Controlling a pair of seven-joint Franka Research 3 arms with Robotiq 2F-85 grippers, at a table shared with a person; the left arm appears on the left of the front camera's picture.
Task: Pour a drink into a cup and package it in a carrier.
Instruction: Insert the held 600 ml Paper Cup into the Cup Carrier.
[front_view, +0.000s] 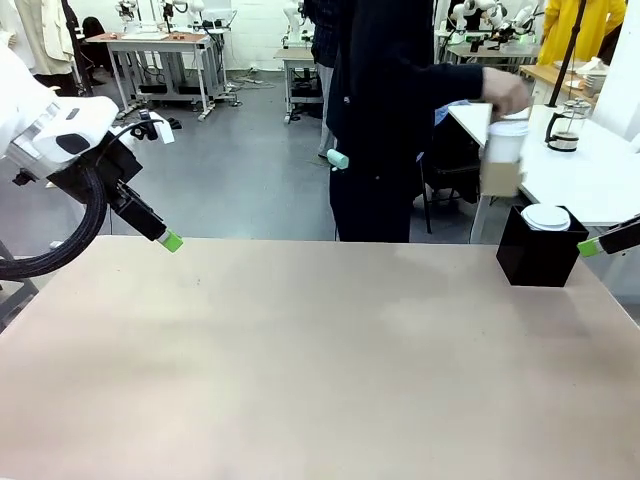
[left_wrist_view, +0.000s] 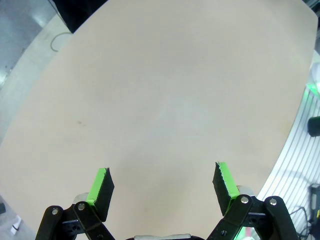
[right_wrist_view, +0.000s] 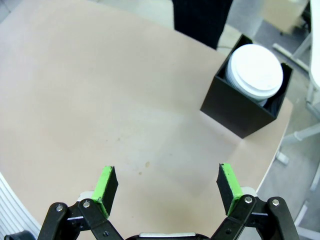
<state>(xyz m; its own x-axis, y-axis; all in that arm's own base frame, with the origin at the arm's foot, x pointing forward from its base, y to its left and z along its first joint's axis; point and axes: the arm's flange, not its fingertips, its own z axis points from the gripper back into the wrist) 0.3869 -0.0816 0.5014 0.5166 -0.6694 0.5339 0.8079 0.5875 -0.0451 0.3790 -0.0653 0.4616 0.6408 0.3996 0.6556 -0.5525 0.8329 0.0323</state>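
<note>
Behind the table's far right corner, a person's hand (front_view: 505, 95) carries a white paper cup (front_view: 507, 140) with a blurred brown cardboard piece (front_view: 500, 178) under it; I cannot tell whether that piece is the carrier. The glass press jug (front_view: 563, 125) with the dark drink stands on a white side table (front_view: 600, 175) behind. My left gripper (front_view: 171, 240) hangs above the table's far left, open (left_wrist_view: 162, 182) over bare tabletop. My right gripper (front_view: 590, 246) sits at the right edge beside the black box, open (right_wrist_view: 167, 185) with nothing between its fingers.
A black box (front_view: 540, 258) holding a stack of white discs (right_wrist_view: 255, 70) stands at the far right corner of the beige table (front_view: 320, 370). The person in dark clothes (front_view: 380, 120) stands at the far side, leaning right.
</note>
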